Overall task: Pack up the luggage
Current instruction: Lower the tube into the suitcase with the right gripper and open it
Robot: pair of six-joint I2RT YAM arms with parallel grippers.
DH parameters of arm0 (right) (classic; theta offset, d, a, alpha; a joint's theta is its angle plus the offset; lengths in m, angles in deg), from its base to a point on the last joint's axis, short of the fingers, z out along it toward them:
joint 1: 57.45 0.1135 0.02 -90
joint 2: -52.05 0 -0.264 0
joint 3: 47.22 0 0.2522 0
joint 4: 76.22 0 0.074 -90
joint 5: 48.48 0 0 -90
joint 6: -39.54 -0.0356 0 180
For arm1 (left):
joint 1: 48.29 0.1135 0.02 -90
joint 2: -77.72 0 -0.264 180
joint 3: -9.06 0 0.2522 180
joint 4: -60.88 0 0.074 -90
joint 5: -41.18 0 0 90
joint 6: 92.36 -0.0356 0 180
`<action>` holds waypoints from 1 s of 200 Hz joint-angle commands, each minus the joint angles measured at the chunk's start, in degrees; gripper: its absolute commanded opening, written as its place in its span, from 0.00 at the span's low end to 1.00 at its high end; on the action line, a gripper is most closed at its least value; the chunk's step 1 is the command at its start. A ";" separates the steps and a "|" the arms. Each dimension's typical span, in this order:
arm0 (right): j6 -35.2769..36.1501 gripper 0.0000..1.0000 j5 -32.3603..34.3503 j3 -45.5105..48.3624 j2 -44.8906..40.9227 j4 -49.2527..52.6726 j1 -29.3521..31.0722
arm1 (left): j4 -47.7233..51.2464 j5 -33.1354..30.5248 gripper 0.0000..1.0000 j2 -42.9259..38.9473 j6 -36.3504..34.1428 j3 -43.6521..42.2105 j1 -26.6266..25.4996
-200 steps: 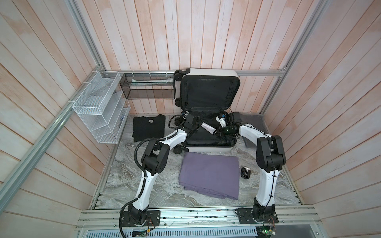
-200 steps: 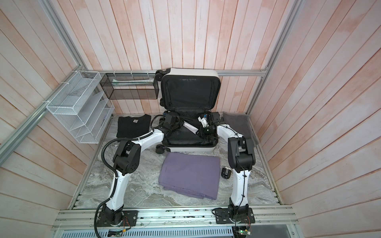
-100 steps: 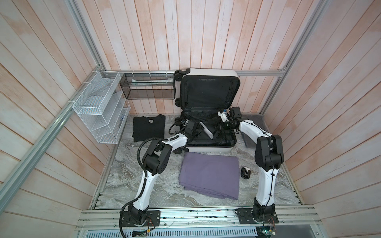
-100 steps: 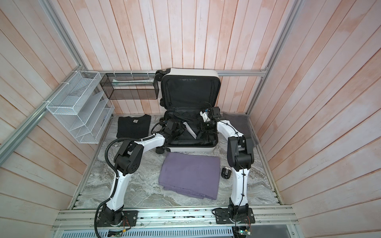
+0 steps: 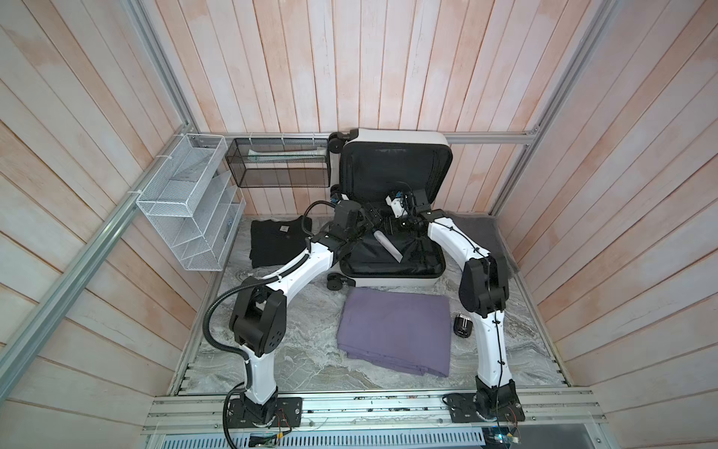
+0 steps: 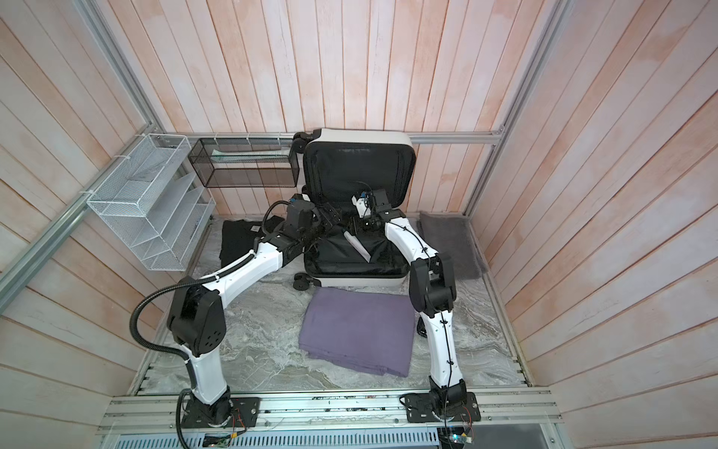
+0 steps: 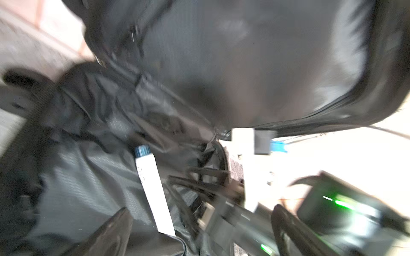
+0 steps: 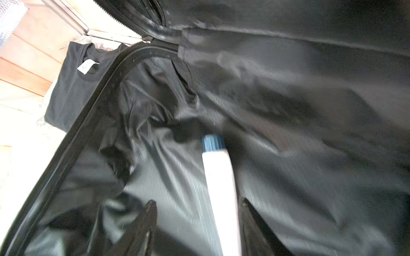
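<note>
In the white hard-shell suitcase (image 5: 388, 280): blue-capped white tube (image 5: 387, 247) free; left gripper (image 7: 199, 210), right gripper (image 8: 197, 201) open. I'd retract vertically.

The grey marbled tabletop (image 5: 303, 350) carries the open luggage (image 5: 388, 280) at far centre. A folded black shirt (image 5: 272, 241) lies to its left, a grey towel (image 5: 481, 233) to its right, and a purple cloth (image 5: 394, 330) nearer, with a small black gadget (image 5: 463, 325) just right of that.
</note>
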 commanded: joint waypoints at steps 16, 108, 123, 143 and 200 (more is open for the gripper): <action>-3.28 0.67 3.23 -7.91 7.09 3.37 1.23 | 4.56 1.16 1.00 -6.77 -3.52 -8.10 3.93; -7.37 0.69 1.05 -11.38 13.48 0.00 1.54 | 3.00 2.04 1.00 -13.13 -3.33 -16.70 7.08; -6.35 0.69 -1.65 -10.93 13.44 -0.13 1.93 | 2.44 2.39 1.00 -12.88 -3.15 -16.88 7.28; -4.93 0.68 -4.56 -10.05 12.70 0.01 2.58 | 1.93 2.84 1.00 -12.52 -2.93 -17.04 7.61; -2.52 0.64 -7.64 -2.01 7.86 -1.13 5.42 | 0.25 4.08 1.00 -12.24 -2.36 -17.84 8.18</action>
